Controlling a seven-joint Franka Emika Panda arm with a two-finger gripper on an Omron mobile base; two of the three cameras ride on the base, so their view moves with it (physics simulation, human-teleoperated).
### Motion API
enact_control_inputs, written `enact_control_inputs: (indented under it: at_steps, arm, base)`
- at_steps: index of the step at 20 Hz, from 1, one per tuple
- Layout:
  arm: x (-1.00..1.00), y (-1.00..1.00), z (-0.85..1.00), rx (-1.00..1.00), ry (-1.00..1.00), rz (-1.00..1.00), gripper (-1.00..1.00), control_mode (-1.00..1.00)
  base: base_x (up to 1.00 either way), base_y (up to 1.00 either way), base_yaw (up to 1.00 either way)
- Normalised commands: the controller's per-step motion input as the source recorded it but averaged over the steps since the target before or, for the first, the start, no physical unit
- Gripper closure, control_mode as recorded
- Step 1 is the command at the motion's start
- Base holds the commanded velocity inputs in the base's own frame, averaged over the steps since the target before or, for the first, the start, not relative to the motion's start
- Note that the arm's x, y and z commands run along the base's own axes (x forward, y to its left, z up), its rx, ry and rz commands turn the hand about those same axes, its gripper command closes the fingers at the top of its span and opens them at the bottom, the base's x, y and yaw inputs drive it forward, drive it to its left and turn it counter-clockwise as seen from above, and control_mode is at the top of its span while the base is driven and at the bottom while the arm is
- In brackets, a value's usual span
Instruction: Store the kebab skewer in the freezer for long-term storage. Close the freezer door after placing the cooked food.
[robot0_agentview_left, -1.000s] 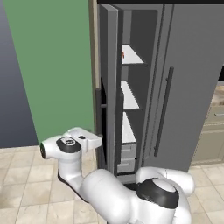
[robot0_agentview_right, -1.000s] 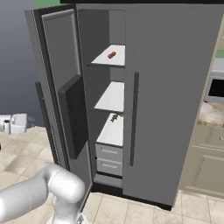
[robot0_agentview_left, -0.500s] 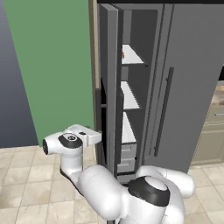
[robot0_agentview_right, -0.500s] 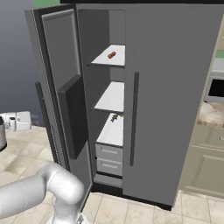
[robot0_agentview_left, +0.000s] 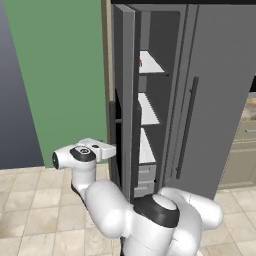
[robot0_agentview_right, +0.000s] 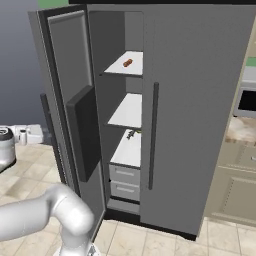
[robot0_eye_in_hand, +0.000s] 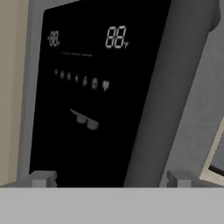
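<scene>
The freezer (robot0_agentview_right: 125, 107) stands open, its white shelves showing. The kebab skewer (robot0_agentview_right: 128, 62) lies on the top shelf, a small orange-brown piece, also glimpsed as the kebab skewer (robot0_agentview_left: 140, 63) past the door's edge. The freezer door (robot0_agentview_right: 70, 70) is swung wide to the left; I see it edge-on as the freezer door (robot0_agentview_left: 125, 100) in the left base view. My gripper (robot0_agentview_left: 111, 150) is open and empty at the door's outer face, low on its left side. From the hand, my gripper (robot0_eye_in_hand: 111, 179) faces the black dispenser panel (robot0_eye_in_hand: 87, 87) and the dark bar handle (robot0_eye_in_hand: 170, 87) close ahead.
The plain grey fridge door (robot0_agentview_right: 200, 100) with its vertical handle (robot0_agentview_right: 153, 135) stays shut. A small green item (robot0_agentview_right: 131, 134) lies on a lower shelf above two grey drawers (robot0_agentview_right: 125, 181). A green wall (robot0_agentview_left: 60, 75) lies left of the door; cabinets (robot0_agentview_right: 235, 190) stand on the right.
The hand has crept a little up and toward the door's outer face, and the arm's elbow has swung left. The door and skewer have not moved.
</scene>
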Motion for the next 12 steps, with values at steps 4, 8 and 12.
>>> enact_control_inputs:
  at_steps: [4,8,12]
  arm:
    - [0.23,-0.05,-0.04,0.0,0.06,0.0,-1.0,-1.0]
    - [0.03,-0.33,-0.09,0.0,0.1,-0.06,-1.0,-1.0]
    - [0.0,-0.72,-0.12,0.0,0.1,-0.16,-1.0,-1.0]
  base:
    - [0.0,0.0,0.0]
    - [0.0,0.0,0.0]
    - [0.0,0.0,0.0]
